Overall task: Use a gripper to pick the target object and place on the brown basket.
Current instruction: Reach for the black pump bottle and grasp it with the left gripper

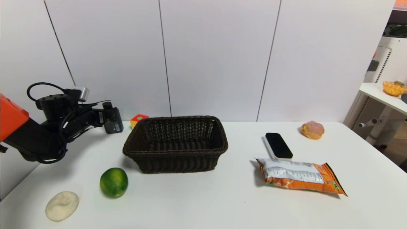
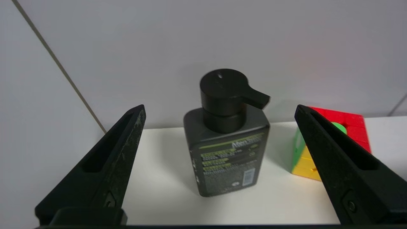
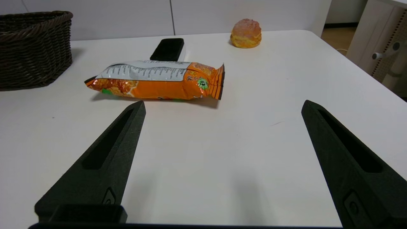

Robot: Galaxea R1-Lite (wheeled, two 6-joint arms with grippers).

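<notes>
just bare weave inside brown basket [image 1: 175,144]

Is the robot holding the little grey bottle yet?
No, nothing is held. The left gripper is open, its fingers apart from the dark grey rectangular bottle with a black pump cap. The right gripper is open too.

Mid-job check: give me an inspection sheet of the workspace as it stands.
Surface: white table, nothing spilled.
Job's things: grey pump bottle upright, ungripped; brown basket empty.
Clutter: colour cube beside bottle; lime; pale lump; snack bag; black slab; bun.
Grippers: left gripper open, facing bottle; right gripper open, above bare table.
Cables: looped on left arm.
Surroundings: white wall panels; side table.
</notes>
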